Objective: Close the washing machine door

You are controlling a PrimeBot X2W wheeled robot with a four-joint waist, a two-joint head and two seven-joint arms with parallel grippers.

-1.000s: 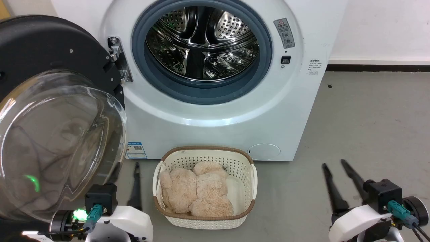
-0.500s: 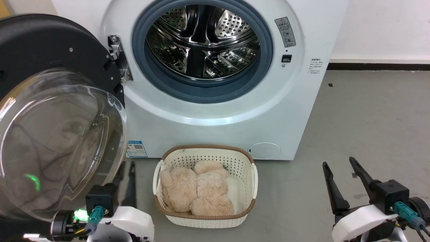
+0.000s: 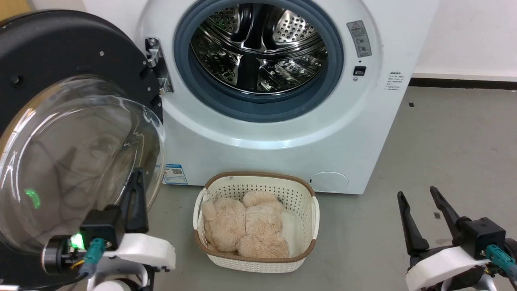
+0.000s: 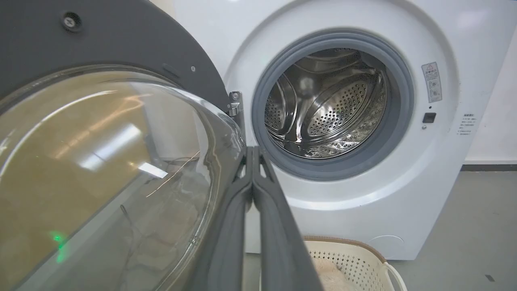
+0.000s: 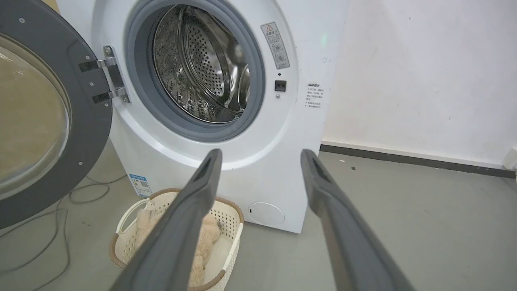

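Left gripper (image 3: 137, 174) has risen a little from its place in the air beside the basket (image 3: 258, 176) and swung left, tips now at the glass bowl's edge on the washing machine door (image 3: 60, 48). Head camera turned, so the whole scene sits further right.

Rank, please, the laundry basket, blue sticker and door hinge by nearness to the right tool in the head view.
1. Laundry basket, floor, left of right tool.
2. Blue sticker, low left on the washing machine.
3. Door hinge, highest, far left.
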